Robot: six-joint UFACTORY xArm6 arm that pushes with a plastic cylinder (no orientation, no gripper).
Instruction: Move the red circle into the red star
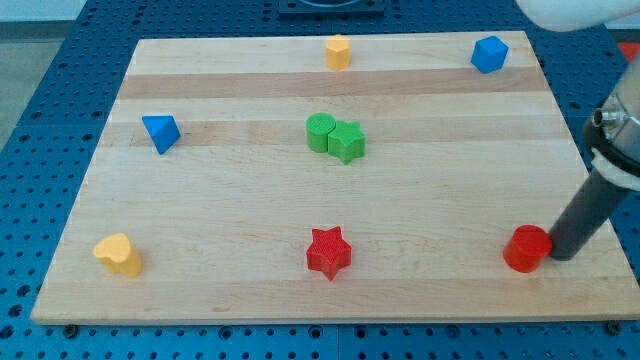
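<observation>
Wooden surface [200, 200] is lying on a blue pegboard; taking the red star [328, 251] as landmark, a yellow block [118, 254] is sitting far to its left, green blocks [335, 136] above it, the red circle [527, 248] well to its right, my tip [562, 254] touching that circle's right side; no claw is showing

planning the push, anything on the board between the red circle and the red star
Nothing: in the camera view the wood between the red circle and the red star is bare.
</observation>
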